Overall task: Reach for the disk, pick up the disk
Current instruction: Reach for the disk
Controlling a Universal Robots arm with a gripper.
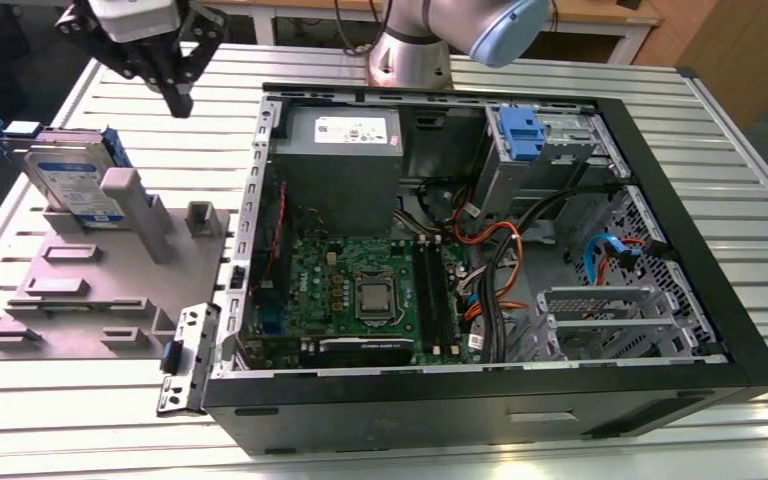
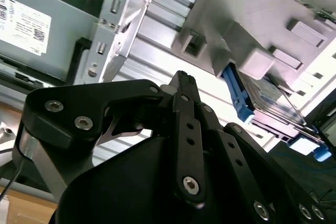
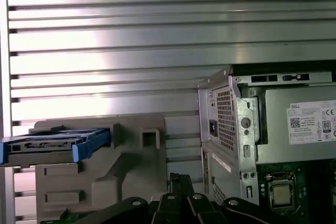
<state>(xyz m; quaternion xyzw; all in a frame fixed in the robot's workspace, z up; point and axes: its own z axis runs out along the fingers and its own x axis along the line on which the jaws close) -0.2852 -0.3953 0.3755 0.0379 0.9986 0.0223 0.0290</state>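
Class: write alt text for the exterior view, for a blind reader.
A black gripper hangs above a slatted metal table, apart from the disk standing on edge in a grey fixture beside an open computer case.

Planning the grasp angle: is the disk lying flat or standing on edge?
Standing on edge: the disk sits upright in a slot of the grey holder, beside the case.

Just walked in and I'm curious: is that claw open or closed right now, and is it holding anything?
Claw: closed, holding nothing, up in the air and apart from the disk.
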